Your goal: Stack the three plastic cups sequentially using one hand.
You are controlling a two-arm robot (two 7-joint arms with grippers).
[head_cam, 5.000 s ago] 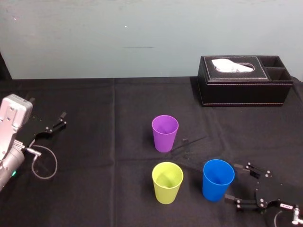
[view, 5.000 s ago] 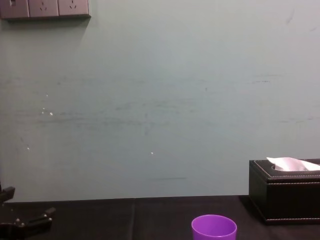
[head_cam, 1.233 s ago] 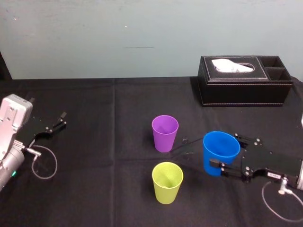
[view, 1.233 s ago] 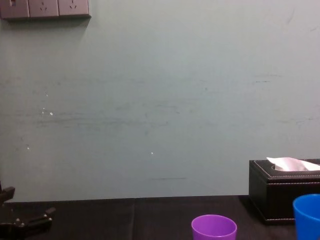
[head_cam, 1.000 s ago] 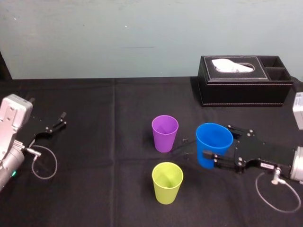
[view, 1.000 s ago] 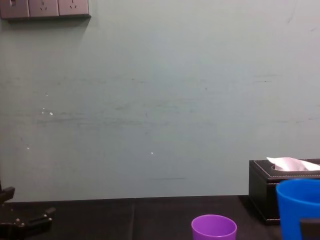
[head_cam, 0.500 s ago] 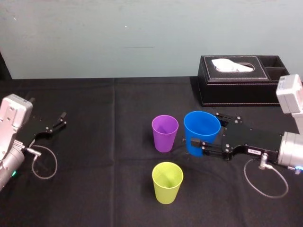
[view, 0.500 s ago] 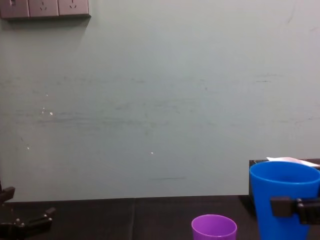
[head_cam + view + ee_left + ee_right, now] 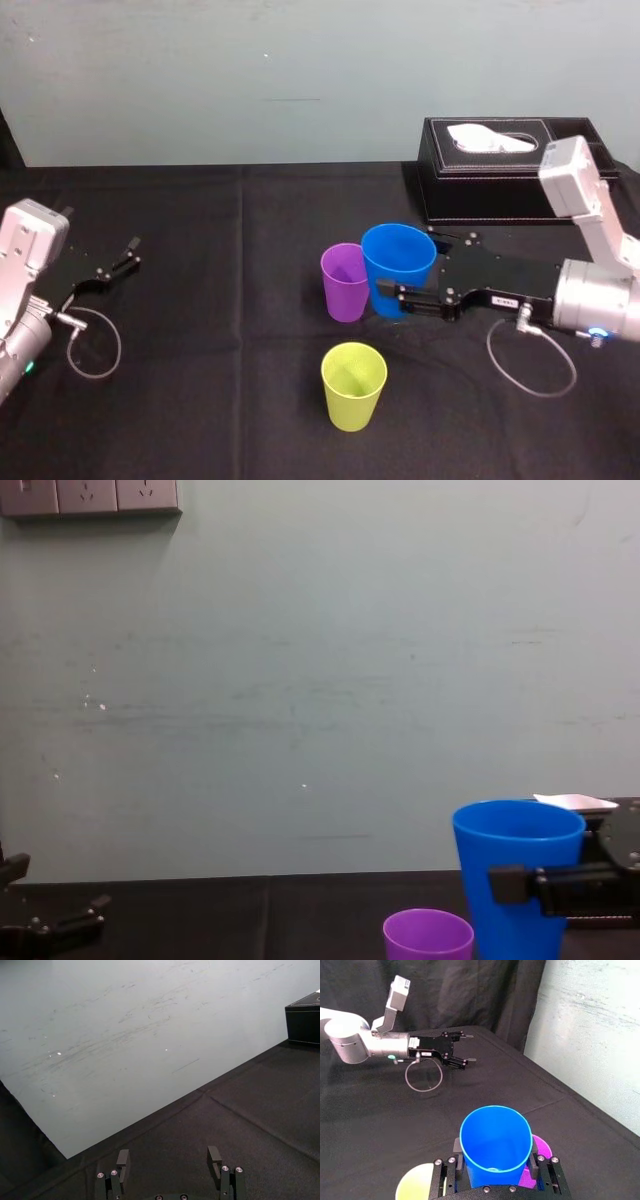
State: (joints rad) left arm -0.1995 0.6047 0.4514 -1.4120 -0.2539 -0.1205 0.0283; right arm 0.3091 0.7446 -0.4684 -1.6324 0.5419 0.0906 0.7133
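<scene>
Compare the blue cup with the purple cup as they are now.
The blue cup is clamped in the right gripper; the purple cup stands free on the table. The blue cup's rim sits well above the purple cup's, so it appears lifted. Both are upright, mouth up, similarly tapered. The left gripper lies idle at far left.
</scene>
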